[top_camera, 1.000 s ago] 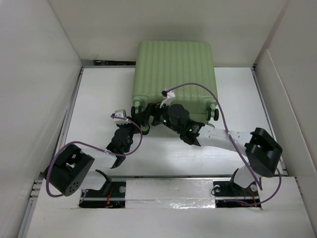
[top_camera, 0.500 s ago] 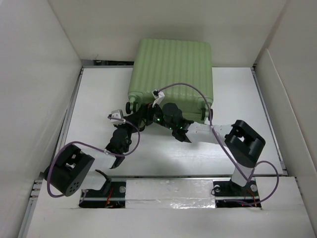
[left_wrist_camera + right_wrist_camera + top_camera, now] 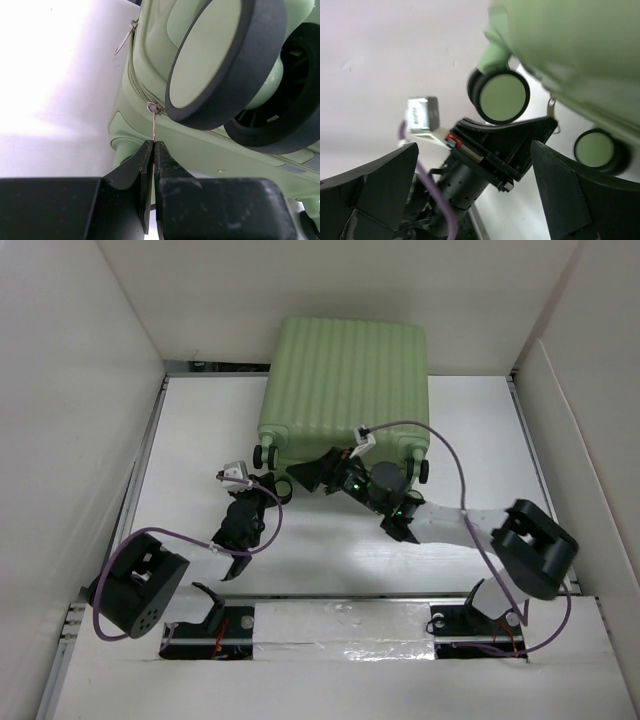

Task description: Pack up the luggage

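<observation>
The luggage (image 3: 345, 375) is a closed light green ribbed suitcase lying at the back of the table, wheels toward me. My left gripper (image 3: 153, 145) is shut on a thin metal zipper pull (image 3: 154, 125) hanging from the zip just under a black-and-green wheel (image 3: 222, 60). In the top view it (image 3: 272, 483) sits at the suitcase's near-left corner. My right gripper (image 3: 308, 475) is open and empty, just right of the left one, below the suitcase's near edge. In the right wrist view its open fingers (image 3: 385, 192) frame the left gripper (image 3: 505, 145) and a wheel (image 3: 502, 97).
White walls enclose the table (image 3: 200, 440) on the left, back and right. A second zipper pull (image 3: 551, 107) hangs near another wheel (image 3: 597, 150). The purple cables (image 3: 440, 440) loop over both arms.
The suitcase's near-left corner has swung a little to the left. My right arm reached left, then drew back to the right. My left gripper stays at the corner.
</observation>
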